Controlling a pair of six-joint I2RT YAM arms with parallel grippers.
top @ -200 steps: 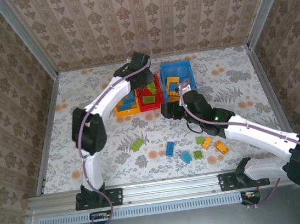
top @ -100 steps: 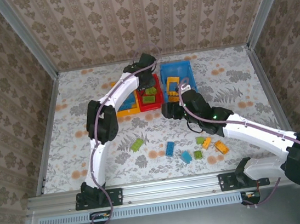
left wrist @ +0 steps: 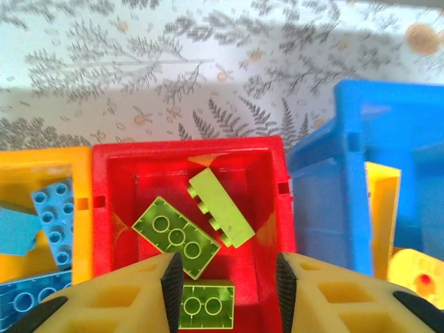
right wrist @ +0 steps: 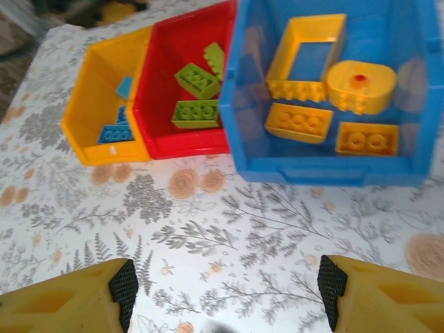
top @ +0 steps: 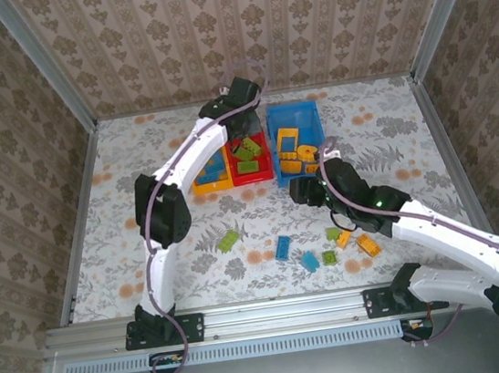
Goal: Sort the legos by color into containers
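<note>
My left gripper (left wrist: 225,295) hangs open over the red container (left wrist: 187,147), with nothing between its pads. Three light green legos lie in that container: one (left wrist: 207,304) right under the jaws, one (left wrist: 175,237) studs down and one (left wrist: 220,207) on its side. My right gripper (right wrist: 227,291) is open over bare table in front of the blue container (right wrist: 326,170). That container holds a yellow frame piece (right wrist: 305,59) and other yellow legos. Blue legos (right wrist: 114,132) lie in the yellow container (right wrist: 104,154). Loose legos remain near the front: green (top: 228,240), blue (top: 283,246), orange (top: 368,244).
The three containers stand side by side at the back middle of the table (top: 142,210). The left arm (top: 187,162) arches over the table's left part. Metal rails (top: 76,200) bound the sides. The loose bricks cluster by the right arm's forearm (top: 420,224).
The left gripper stayed over the red container and opened; a green brick now lies under it. The right gripper drew back from the blue container toward the near side.
</note>
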